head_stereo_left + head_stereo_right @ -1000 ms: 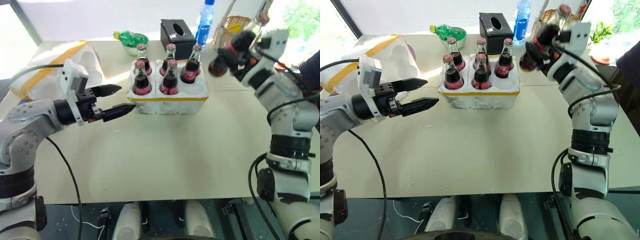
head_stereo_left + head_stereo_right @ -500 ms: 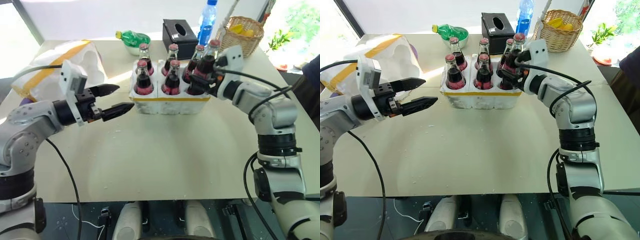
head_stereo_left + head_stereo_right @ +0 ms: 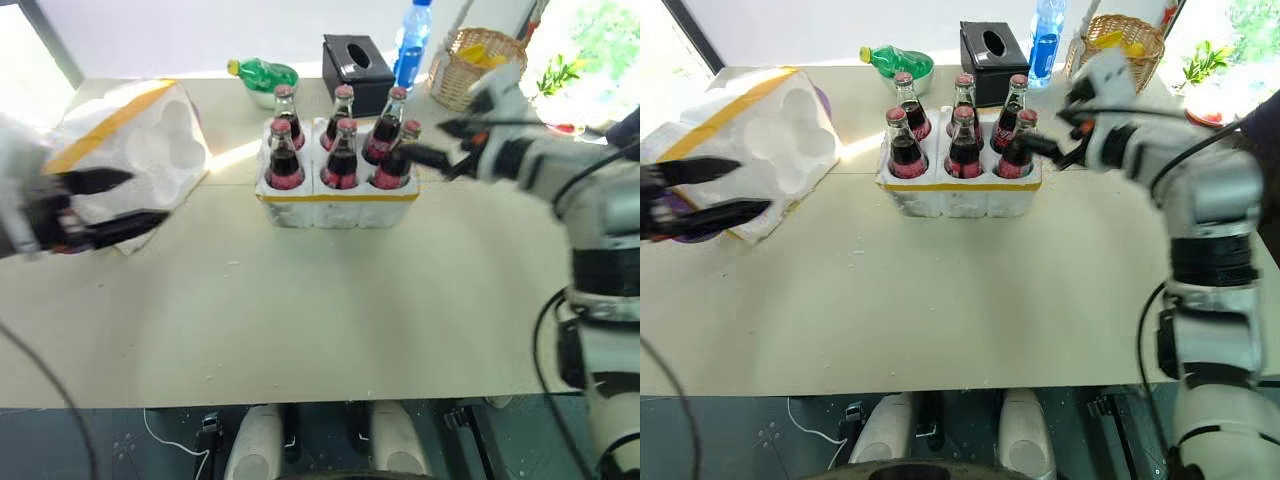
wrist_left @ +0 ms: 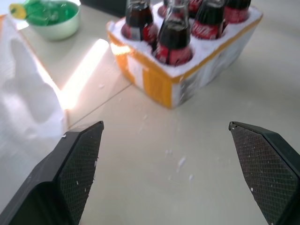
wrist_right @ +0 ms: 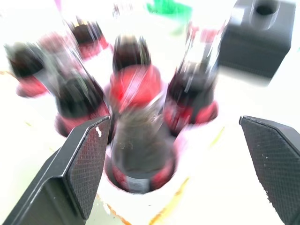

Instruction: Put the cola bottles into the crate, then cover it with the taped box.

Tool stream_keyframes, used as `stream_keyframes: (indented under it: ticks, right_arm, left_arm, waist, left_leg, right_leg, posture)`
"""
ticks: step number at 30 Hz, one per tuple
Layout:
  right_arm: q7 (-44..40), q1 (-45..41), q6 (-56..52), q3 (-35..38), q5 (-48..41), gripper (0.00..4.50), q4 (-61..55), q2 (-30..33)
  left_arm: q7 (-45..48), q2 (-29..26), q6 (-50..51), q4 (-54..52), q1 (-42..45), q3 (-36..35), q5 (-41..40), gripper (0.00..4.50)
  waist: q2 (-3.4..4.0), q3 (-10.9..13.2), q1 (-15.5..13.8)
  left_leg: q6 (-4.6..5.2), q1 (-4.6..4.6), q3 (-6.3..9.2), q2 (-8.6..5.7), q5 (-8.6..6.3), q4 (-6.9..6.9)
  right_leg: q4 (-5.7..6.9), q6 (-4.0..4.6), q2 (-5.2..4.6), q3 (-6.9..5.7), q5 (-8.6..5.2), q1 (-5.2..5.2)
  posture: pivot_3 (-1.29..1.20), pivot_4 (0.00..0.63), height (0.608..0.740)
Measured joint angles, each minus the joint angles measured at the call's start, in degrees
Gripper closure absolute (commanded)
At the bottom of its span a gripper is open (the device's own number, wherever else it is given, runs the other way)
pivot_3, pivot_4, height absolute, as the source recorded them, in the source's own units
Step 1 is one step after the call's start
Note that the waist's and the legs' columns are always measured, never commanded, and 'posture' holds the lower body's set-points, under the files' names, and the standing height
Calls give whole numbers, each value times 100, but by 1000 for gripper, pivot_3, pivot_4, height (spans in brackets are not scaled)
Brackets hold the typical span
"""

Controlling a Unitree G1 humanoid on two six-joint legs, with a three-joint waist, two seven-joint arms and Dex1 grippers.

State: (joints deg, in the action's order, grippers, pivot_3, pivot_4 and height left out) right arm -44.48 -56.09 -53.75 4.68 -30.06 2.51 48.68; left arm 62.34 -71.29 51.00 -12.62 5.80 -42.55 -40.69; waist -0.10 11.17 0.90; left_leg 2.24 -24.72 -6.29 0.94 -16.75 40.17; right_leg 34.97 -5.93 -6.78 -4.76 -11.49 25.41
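Head views
Cola bottles [image 3: 341, 150]: six, upright, one per well, two rows of three; red caps and labels.
Crate [image 3: 337, 205]: on the table [image 3: 330, 320], toward its far side, middle; yellow band under the rim.
Taped box [image 3: 135, 140]: on the table's left part, well apart from the crate; yellow tape over the top, moulded bulges facing the crate.
Left gripper [image 3: 702, 190]: well above the table at the left edge, fingers apart, just beside the taped box's near corner; blurred, contact cannot be told.
Right gripper [image 3: 438, 142]: to the right of the crate, fingers apart, tips near the front right bottle, nothing between them.
Green bottle [image 3: 258, 75]: lying in a bowl [image 3: 268, 99] behind the crate.
Black tissue box [image 3: 355, 62]: behind the crate, beside the blue-labelled water bottle [image 3: 411, 45].
Wicker basket [image 3: 462, 65]: far right corner.

Left wrist view
Fingers [image 4: 77, 161]: spread wide, bare table between them.
Crate [image 4: 185, 79]: ahead, yellow tape on its near corner, bottles standing inside.
Taped box [image 4: 23, 108]: close by one finger, touching or not cannot be told.
Bowl [image 4: 51, 18]: green bottle in it, beyond the crate.

Right wrist view
Fingers [image 5: 84, 164]: wide apart, empty.
Cola bottles [image 5: 136, 89]: blurred, seated in the crate [image 5: 197, 140] straight ahead.
Tissue box [image 5: 262, 33]: past the crate.
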Motion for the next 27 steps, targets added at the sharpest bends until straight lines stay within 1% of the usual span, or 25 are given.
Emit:
stream_keyframes:
  ticks: [2, 3, 5, 6, 8, 9, 11, 13, 15, 17, 19, 22, 24, 27]
  right_arm:
    - [-614, -66, 56, 126, -165, 10, -16, 439]
    - [-888, -64, 83, 120, -219, 10, -18, 597]
    - [-1240, -56, 139, 107, -245, 10, -19, 740]
    - [-1414, -46, 165, 61, -268, 10, -22, 774]
    - [-1638, -16, 154, 12, -334, 10, -108, 775]
    - [-1739, -7, 143, 12, -422, 10, -154, 748]
    - [-1892, 21, 131, 14, -565, 10, -291, 687]
    - [-1966, 50, 127, 10, -671, 10, -404, 624]
    - [-1962, 74, 112, 14, -717, 10, -468, 596]
    - [-1926, 125, 39, 30, -753, 10, -546, 591]
    - [-1868, 160, -24, 48, -832, 10, -660, 583]
    - [-1720, 273, -118, 147, -941, 10, -853, 596]
    - [-1553, 475, -261, 287, -1033, 10, -1047, 605]
    - [-1349, 627, -392, 426, -1149, 10, -1244, 609]
  left_arm:
    - [449, -352, -349, 765, -258, -319, 502, 0]
    - [640, -566, -574, 1239, -299, -369, 727, 0]
    - [895, -899, -998, 2006, -280, -355, 1080, 0]
    - [1039, -1109, -1335, 2492, -214, -228, 1271, 0]
    - [1196, -1383, -1885, 3277, 73, 216, 1542, 0]
    - [1259, -1480, -2229, 3714, 429, 684, 1694, 0]
    - [1360, -1496, -2734, 4422, 1256, 1625, 2030, 0]
    - [1606, -1354, -3106, 5096, 2268, 2637, 2520, 0]
    - [1830, -1111, -3340, 5615, 3083, 3367, 2989, 0]
    - [1982, -688, -3589, 6335, 4148, 4113, 3615, 0]
    - [1993, -383, -3765, 6865, 4786, 4521, 4035, 0]
    - [1930, -81, -4041, 7513, 5391, 4843, 4464, 0]
    - [1753, 204, -4171, 7886, 5675, 4933, 4693, 0]
    - [1544, 426, -4282, 8184, 5741, 5034, 4889, 0]
  waist:
    - [-5, -3, -8]
    - [-7, -4, -5]
    - [-5, -4, 18]
    - [-5, -4, 25]
    - [-2, -3, 29]
    - [-1, -3, 27]
    - [-1, -3, 5]
    - [-4, -5, -33]
    - [-10, -6, -49]
    - [-26, -13, -84]
    - [-40, -16, -85]
    - [-53, -17, -42]
    - [-54, -17, -35]
    - [-56, -16, -11]
  left_leg:
    - [-7, 17, -4, 0, 3, -13]
    - [-9, 25, -6, 1, 3, -17]
    - [-11, 30, -10, 6, 3, -21]
    - [-11, 30, -11, 8, 3, -23]
    - [-11, 29, -15, 10, 3, -24]
    - [-12, 29, -16, 10, 4, -24]
    - [-11, 28, -21, 10, 4, -25]
    - [-12, 22, -39, 2, 6, -22]
    - [-10, 18, -43, -2, 5, -18]
    - [-7, 16, -44, -7, 5, -14]
    - [-5, 16, -45, -8, 5, -11]
    - [0, 15, -44, -3, 2, -10]
    - [2, 15, -44, 0, 1, -10]
    - [2, 15, -42, 6, 1, -9]
  right_leg:
    - [1, 15, 1, -2, -9, -3]
    - [3, 21, 4, -3, -13, -5]
    - [10, 29, 1, -3, -17, 0]
    - [15, 35, -1, -2, -20, 3]
    - [19, 39, -4, 0, -21, 9]
    - [24, 38, -4, 0, -20, 10]
    - [28, 34, -3, -1, -18, 11]
    - [30, 33, 0, -2, -17, 11]
    - [29, 31, -1, -2, -16, 9]
    - [37, 28, 0, -5, -14, 3]
    - [37, 25, 1, -5, -12, 2]
    - [34, 23, 0, -5, -13, 2]
    - [33, 22, -2, -4, -13, 2]
    - [34, 22, -2, -4, -14, 4]
  posture:
    - [0, 150, 740]
    - [0, 150, 740]
    - [0, 150, 740]
    - [0, 150, 740]
    - [0, 150, 740]
    - [0, 150, 740]
    - [0, 150, 740]
    - [0, 150, 740]
    - [0, 150, 740]
    - [0, 150, 740]
    - [0, 150, 740]
    - [0, 150, 740]
    - [0, 150, 740]
    - [0, 150, 740]
